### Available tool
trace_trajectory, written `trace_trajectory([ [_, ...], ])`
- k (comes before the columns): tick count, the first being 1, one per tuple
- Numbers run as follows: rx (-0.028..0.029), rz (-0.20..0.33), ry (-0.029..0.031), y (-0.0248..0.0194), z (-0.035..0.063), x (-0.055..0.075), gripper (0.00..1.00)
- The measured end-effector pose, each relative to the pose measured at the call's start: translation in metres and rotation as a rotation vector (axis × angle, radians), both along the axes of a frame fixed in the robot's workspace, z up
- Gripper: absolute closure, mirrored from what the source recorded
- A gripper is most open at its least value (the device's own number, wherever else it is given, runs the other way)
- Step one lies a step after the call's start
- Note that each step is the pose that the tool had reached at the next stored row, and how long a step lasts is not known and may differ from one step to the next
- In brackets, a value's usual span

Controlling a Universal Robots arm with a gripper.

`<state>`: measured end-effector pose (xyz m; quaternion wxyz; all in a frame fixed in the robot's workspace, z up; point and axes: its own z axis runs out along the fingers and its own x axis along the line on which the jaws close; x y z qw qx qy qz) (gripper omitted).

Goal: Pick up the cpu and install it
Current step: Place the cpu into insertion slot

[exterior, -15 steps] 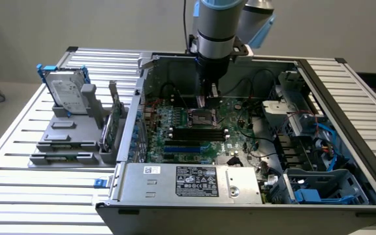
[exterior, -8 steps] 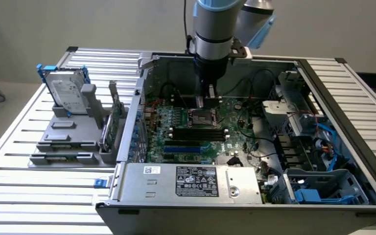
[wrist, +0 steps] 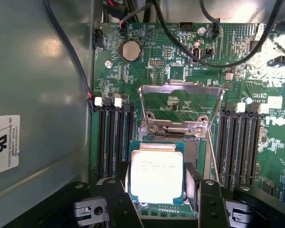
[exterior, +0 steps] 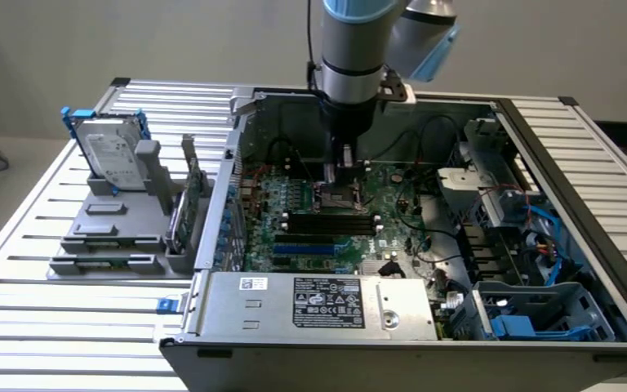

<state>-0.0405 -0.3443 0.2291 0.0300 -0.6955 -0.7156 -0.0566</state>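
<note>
**Over the open socket: cpu in my fingers**

Inside the computer case [exterior: 401, 363], my fingers [wrist: 194, 185] are closed partway on the cpu [wrist: 156, 173], one against each opposite edge. The chip lies level over the socket [wrist: 193, 145] of the green board [wrist: 142, 61], with the socket's metal frame [wrist: 180, 89] tilted up.

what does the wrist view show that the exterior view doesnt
Wrist view: the cpu gripped between the hand's fingers, just over the socket, whose lid frame stands open; a coin battery. Exterior view: the arm reaching down into the open case, the hard drive in a rack on the exterior view's left, the power supply. Both: the green board and its black memory slots.
</note>
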Motion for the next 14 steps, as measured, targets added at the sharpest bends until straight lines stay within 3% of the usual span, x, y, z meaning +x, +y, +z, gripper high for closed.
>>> trace_trajectory([
  [4, -0.0081, -0.024, 0.0016, 0.0000, -0.0028, -0.0020, 0.45],
  [6, -0.0151, -0.034, 0.0020, 0.0000, -0.0039, -0.0028, 0.45],
  [12, -0.0567, -0.047, 0.0012, 0.0000, -0.0064, -0.0033, 0.45],
  [14, -0.0647, -0.048, 0.0011, 0.0000, -0.0086, -0.0043, 0.45],
])
